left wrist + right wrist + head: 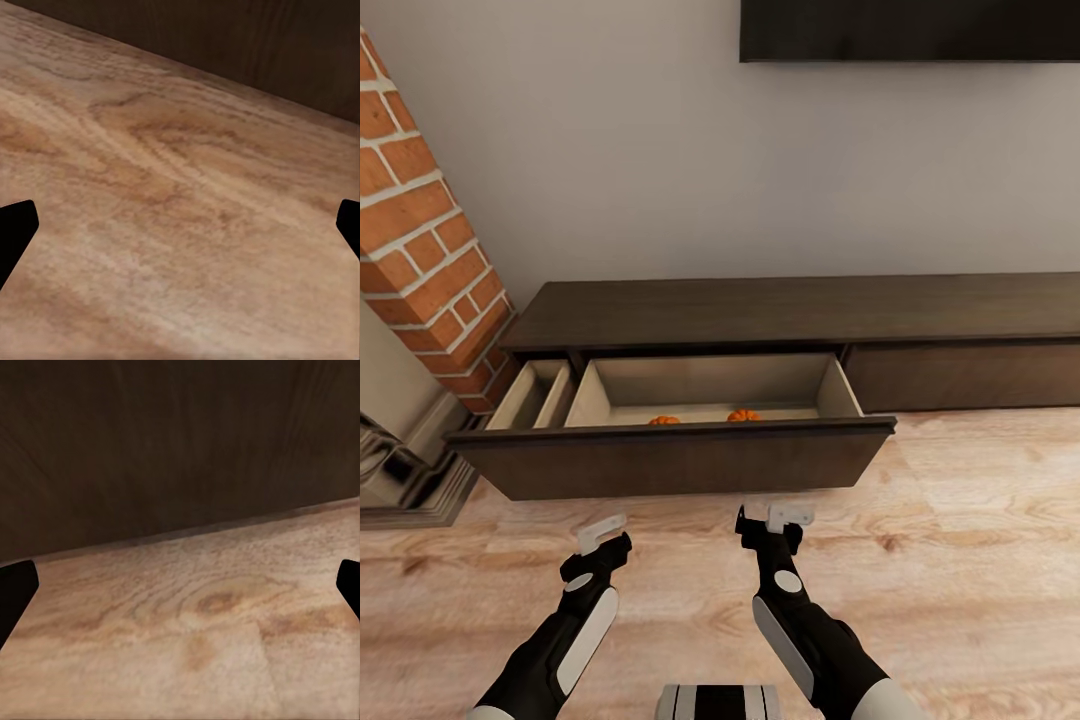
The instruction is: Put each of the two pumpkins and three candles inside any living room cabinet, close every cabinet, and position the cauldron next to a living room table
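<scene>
The long dark-brown cabinet (790,310) stands against the wall with its left drawer (670,460) pulled out. Two orange pumpkins (664,420) (743,415) lie inside, their tops just showing above the drawer front, which hides most of the pale floor. The candles and the cauldron are out of view. My left gripper (605,535) and right gripper (770,520) hover low over the floor just short of the drawer front, both open and empty. In the left wrist view its fingertips (15,229) stand wide apart; the right wrist view shows the same spread of fingertips (15,585).
A brick chimney column (420,230) and a grey fireplace surround (400,470) are at the left. A dark screen (910,30) hangs on the wall above. The cabinet's right drawer (960,375) is closed. Wood floor (960,560) stretches to the right.
</scene>
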